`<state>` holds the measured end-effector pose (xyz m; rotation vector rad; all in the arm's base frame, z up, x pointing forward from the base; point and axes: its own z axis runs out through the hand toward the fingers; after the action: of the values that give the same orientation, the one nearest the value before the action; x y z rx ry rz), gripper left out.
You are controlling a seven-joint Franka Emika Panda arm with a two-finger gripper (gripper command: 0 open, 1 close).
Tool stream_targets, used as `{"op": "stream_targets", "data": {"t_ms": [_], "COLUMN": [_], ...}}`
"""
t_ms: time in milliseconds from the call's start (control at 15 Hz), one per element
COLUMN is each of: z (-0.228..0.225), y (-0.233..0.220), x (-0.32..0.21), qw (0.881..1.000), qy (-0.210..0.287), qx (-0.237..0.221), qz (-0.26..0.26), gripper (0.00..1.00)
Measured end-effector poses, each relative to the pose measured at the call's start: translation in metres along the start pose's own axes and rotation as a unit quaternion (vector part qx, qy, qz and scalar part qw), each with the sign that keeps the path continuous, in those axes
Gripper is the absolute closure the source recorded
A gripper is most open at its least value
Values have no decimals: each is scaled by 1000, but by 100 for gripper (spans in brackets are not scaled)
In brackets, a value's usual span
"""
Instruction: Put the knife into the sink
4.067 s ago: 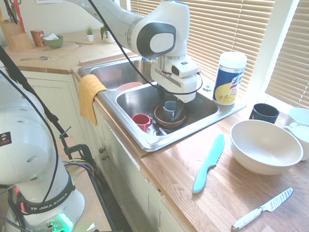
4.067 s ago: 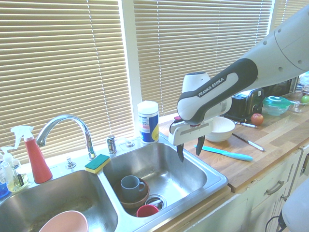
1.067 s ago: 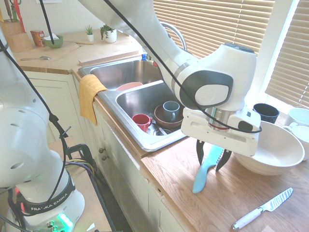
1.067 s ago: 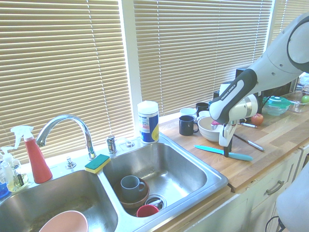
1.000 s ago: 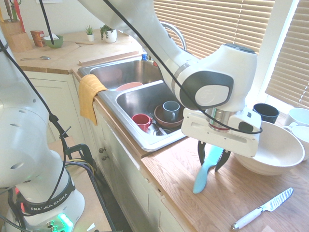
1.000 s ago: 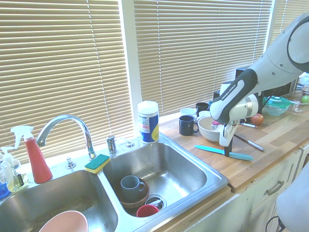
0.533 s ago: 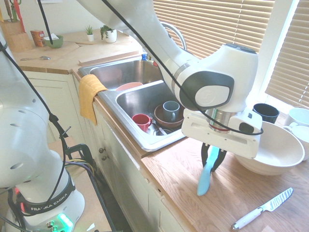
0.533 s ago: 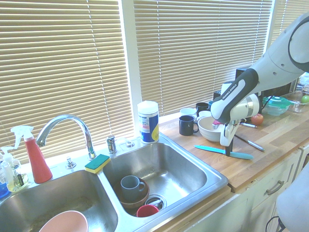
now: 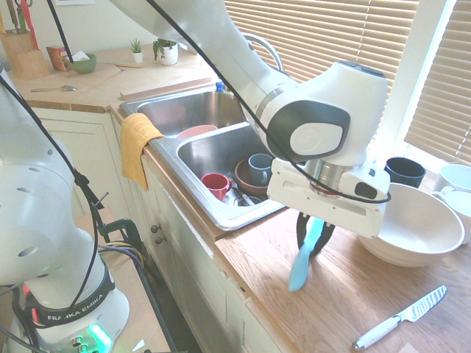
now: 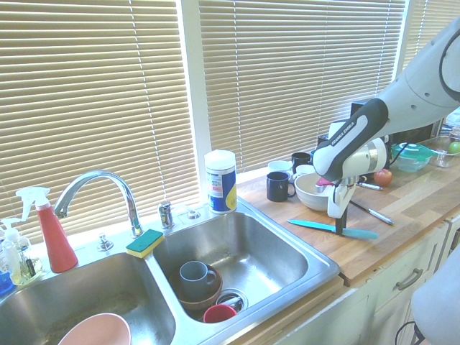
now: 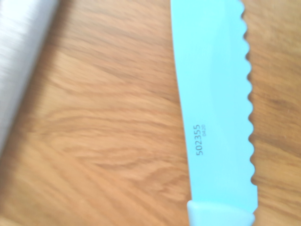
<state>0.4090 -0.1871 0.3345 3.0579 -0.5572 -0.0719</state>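
Note:
The turquoise knife (image 9: pixel 300 263) with its serrated blade is on the wooden counter just right of the sink, handle toward the counter's front edge. My gripper (image 9: pixel 313 239) is shut on it near where blade and handle meet. In the second exterior view the knife (image 10: pixel 316 226) lies level between the dark fingers of my gripper (image 10: pixel 341 228); whether it still touches the wood I cannot tell. The wrist view shows the knife's blade (image 11: pixel 214 94) close up over the wood grain. The steel double sink (image 9: pixel 193 203) lies to the left, its near basin holding cups and a bowl.
A large white bowl (image 9: pixel 405 224) stands right behind the gripper. A white-handled knife (image 9: pixel 401 318) lies at the counter's front right, with a black mug (image 9: pixel 402 170) further back. A red cup (image 9: pixel 216 184) and grey mug (image 9: pixel 258 168) sit in the near basin. A yellow cloth (image 9: pixel 136 143) hangs over the sink's front.
The fingers have shut on the knife. The gripper and knife have since shifted a little toward the sink.

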Motion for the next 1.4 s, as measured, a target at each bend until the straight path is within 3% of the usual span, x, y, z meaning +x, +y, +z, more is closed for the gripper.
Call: {"op": "stream_targets", "data": {"t_ms": [733,1000,1400], "z": [-134,-159,-133], "y": [-39,-87,-200], "x": [-17,-20,-52], "qw": [996,989,959], "qy": [76,107,123], "qx": [19,17,38], "qz": [36,104,252], "gripper": [100,100,100]}}
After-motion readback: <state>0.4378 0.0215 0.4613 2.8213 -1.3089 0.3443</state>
